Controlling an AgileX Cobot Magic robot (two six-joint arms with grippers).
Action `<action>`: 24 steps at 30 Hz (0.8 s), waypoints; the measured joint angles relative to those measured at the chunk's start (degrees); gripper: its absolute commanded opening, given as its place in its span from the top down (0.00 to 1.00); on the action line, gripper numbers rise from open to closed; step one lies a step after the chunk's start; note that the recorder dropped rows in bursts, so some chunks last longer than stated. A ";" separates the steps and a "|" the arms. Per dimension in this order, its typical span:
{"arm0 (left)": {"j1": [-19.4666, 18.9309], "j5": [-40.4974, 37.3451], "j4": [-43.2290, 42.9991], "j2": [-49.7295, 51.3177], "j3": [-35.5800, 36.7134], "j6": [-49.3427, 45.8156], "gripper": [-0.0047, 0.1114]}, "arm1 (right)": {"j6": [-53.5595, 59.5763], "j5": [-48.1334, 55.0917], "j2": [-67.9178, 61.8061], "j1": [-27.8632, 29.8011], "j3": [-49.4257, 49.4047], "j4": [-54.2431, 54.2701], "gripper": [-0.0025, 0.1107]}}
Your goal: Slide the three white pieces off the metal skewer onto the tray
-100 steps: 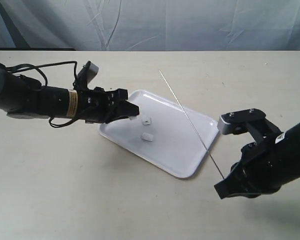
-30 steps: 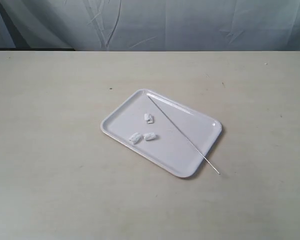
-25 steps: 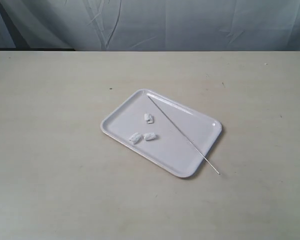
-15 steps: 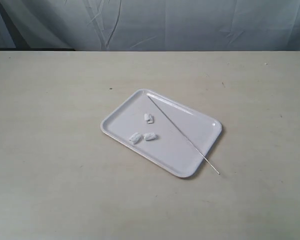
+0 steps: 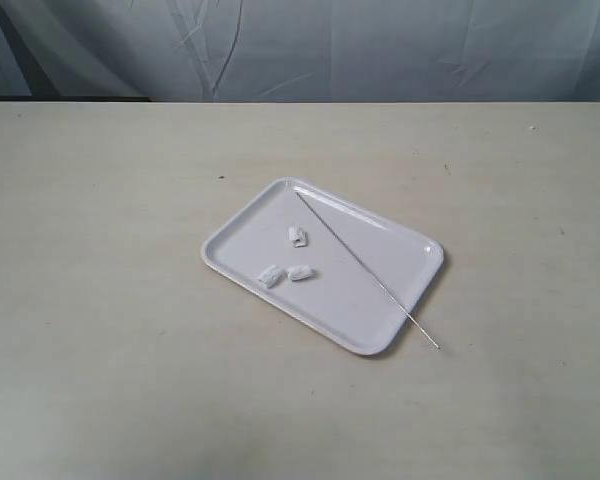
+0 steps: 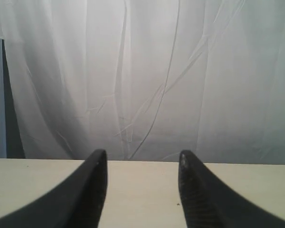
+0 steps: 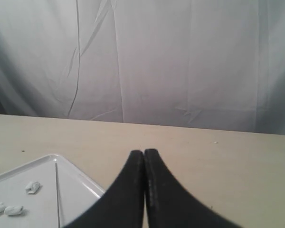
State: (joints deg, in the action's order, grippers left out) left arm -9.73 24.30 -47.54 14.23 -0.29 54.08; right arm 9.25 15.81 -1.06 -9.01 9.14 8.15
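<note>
Both grippers have left the tray (image 5: 340,305); metal skewer (image 5: 365,267) lies diagonally across it, nearer my pressed-together right gripper (image 7: 144,152); left gripper (image 6: 142,154) spread.

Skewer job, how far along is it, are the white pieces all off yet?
It looks finished. Done: the three white pieces lie loose on the tray, and the bare metal skewer rests diagonally across it, one end poking past the rim. In hand: nothing. The left gripper is open and empty, and the right gripper is shut on nothing. Neither appears in the exterior view. Left: nothing apparent.
</note>
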 measured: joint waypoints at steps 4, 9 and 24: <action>0.00 -0.40 0.37 0.00 0.00 -0.13 0.57 | -0.12 1.34 0.00 0.00 0.00 0.27 0.98; 1.30 -0.61 0.13 0.00 0.00 -0.13 0.57 | -0.11 1.50 0.00 0.00 0.00 0.41 0.98; 8.52 -12.47 -3.34 -7.81 0.00 -3.22 0.57 | -0.11 1.50 0.00 0.00 0.00 0.55 0.98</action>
State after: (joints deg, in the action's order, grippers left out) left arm -1.21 11.84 -50.88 6.41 -0.29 50.86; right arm 9.14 17.31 -1.06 -9.01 9.14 8.70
